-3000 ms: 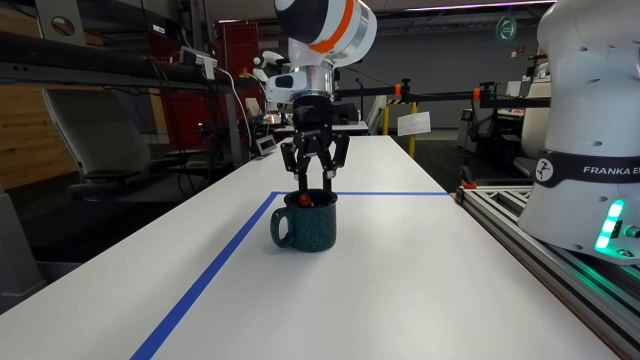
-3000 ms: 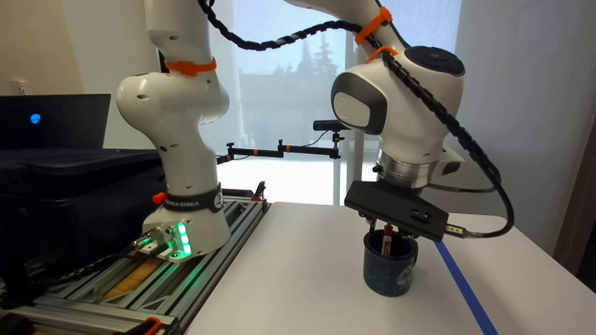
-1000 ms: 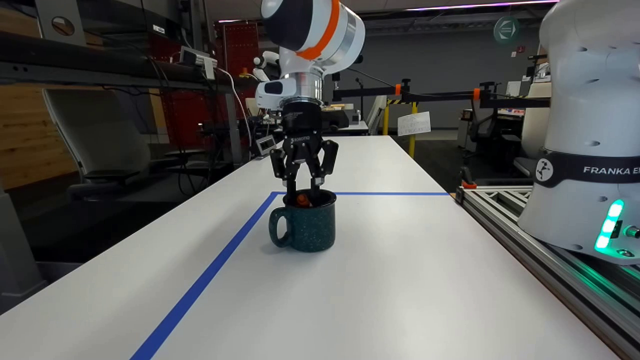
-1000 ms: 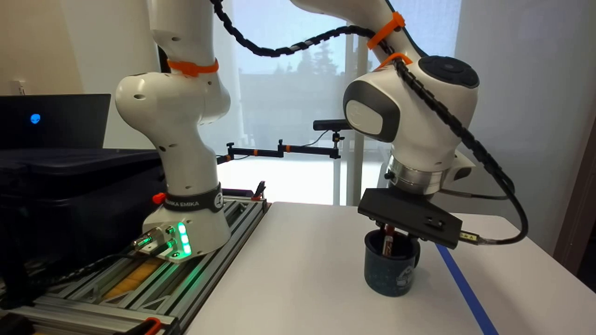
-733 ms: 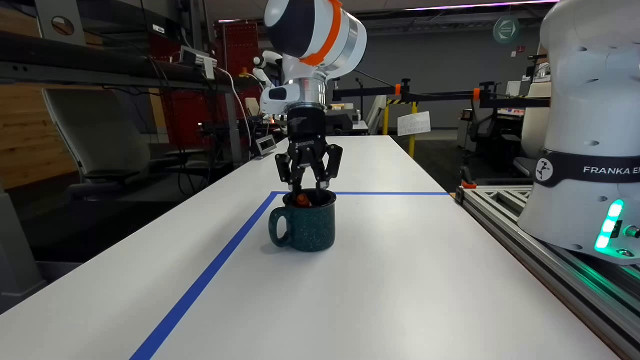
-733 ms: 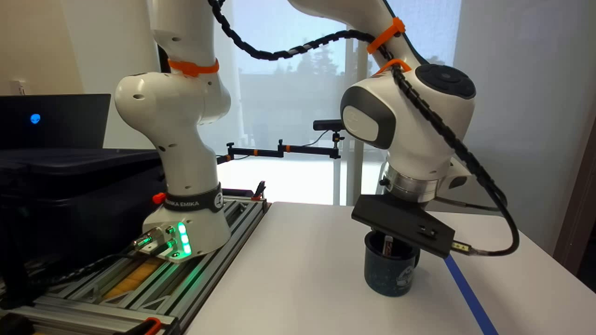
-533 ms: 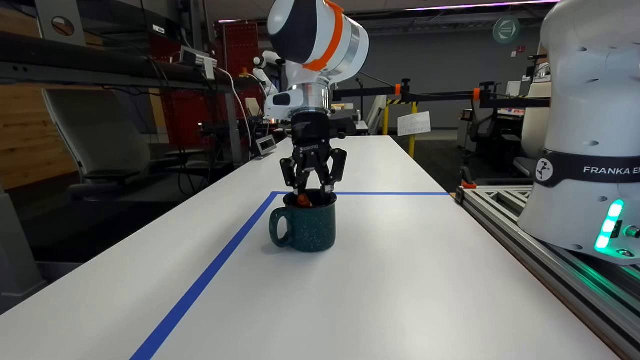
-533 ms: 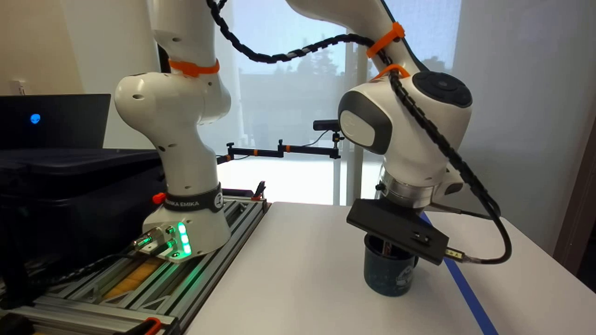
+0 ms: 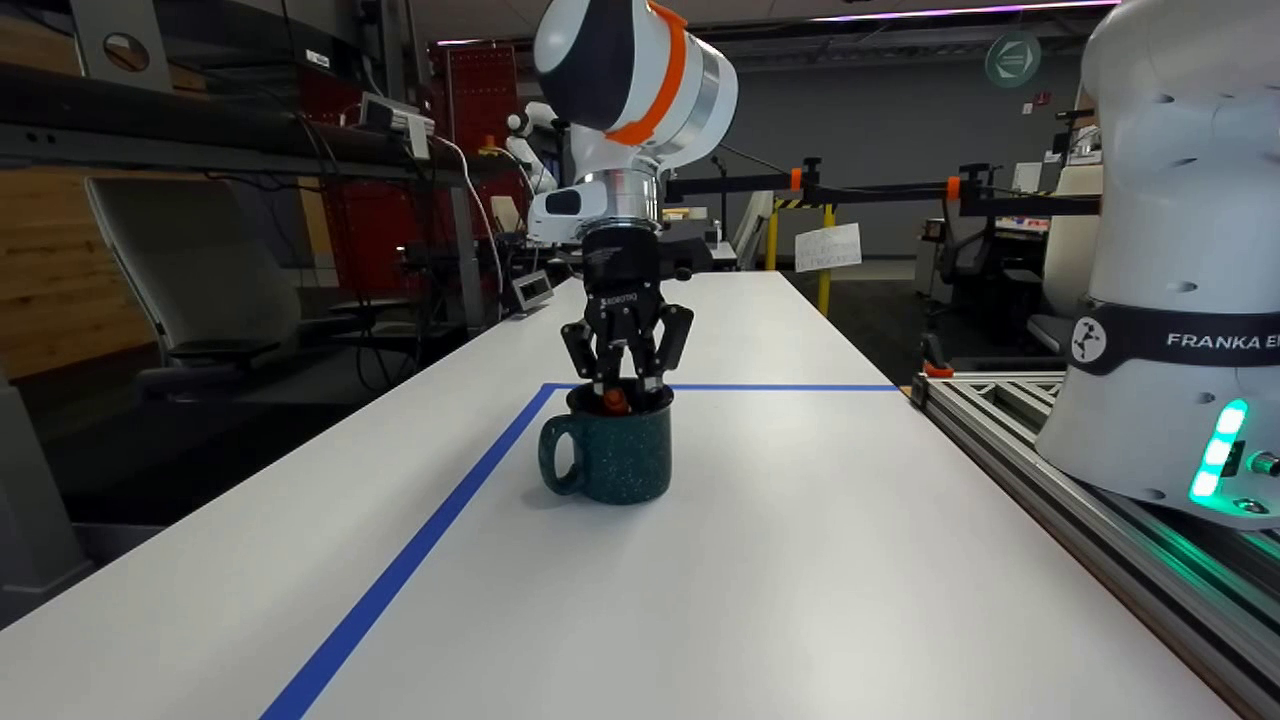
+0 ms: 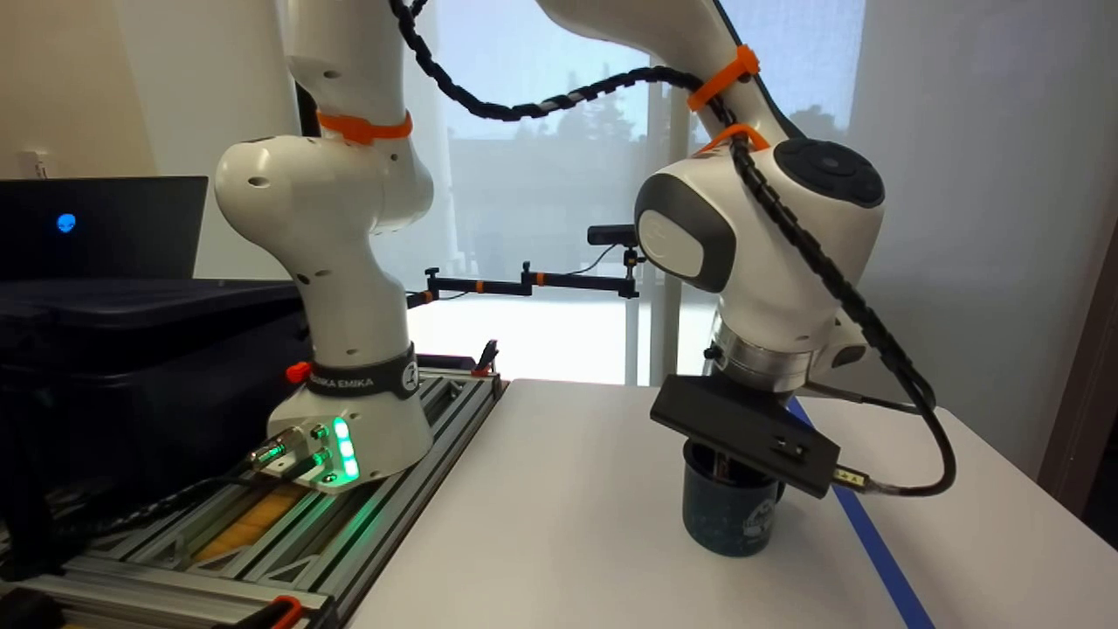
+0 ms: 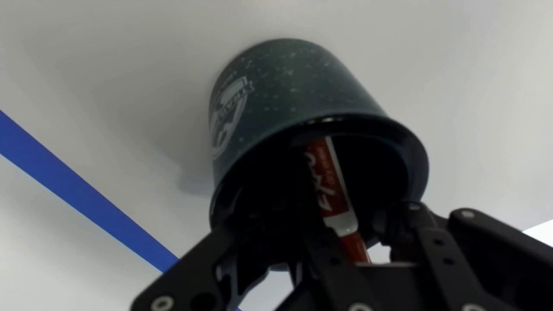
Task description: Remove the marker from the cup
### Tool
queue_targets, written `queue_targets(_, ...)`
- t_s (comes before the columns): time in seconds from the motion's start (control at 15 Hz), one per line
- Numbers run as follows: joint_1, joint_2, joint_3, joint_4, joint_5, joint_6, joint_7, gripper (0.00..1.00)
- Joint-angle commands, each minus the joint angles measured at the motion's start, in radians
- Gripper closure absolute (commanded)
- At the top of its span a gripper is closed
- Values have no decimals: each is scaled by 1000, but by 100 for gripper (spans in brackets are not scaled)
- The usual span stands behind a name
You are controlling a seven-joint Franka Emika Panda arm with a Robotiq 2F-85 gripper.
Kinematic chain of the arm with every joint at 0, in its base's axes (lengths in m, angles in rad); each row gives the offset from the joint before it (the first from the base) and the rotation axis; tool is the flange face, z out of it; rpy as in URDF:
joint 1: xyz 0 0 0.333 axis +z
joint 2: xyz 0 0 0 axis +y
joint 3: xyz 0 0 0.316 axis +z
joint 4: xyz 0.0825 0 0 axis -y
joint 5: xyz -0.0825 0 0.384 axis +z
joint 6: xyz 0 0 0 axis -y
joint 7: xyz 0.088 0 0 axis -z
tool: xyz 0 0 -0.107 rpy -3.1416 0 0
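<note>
Holding black two-finger gripper [image 9: 629,390] apart around thin red-white marker [image 11: 328,185] in round dark-green mug [image 9: 626,456]. Might slip from pinching crooked.

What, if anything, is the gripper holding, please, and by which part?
I cannot tell: the gripper reaches into the teal mug near the Expo dry-erase marker, any contact hidden.

In an exterior view, behind hand [image 9: 629,391]: grey wall [image 9: 880,130]; behind and right, dark floor [image 9: 880,312]. Left of hand: pale-backed chair [image 9: 195,260], timber wall [image 9: 45,260] beyond, upright red panel [image 9: 480,100]. Well right: dark office chair [image 9: 968,255]. Above and right: thin pinkish-violet ceiling light [image 9: 960,11]. White table [image 9: 800,560] under hand, running on well behind. In an exterior view, behind and left of hand: hazy bright window [image 10: 541,192], trees [image 10: 607,124] faint through it; above and right: pale wall [image 10: 987,218], brown upright edge [image 10: 1081,349] farthest right
</note>
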Motion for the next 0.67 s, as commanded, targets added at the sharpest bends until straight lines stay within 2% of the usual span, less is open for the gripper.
queue_targets(0.0, -16, 4, 12, 0, 17, 11, -40, 82)
queue_targets(0.07, -16, 5, 12, 0, 15, 13, -43, 92)
queue_targets(0.2, -17, -4, 12, -3, 16, 11, -53, 99)
queue_targets(0.33, -12, -40, 10, -26, 0, -3, -41, 95)
queue_targets(0.6, 3, -152, -1, -89, -46, -22, 17, 95)
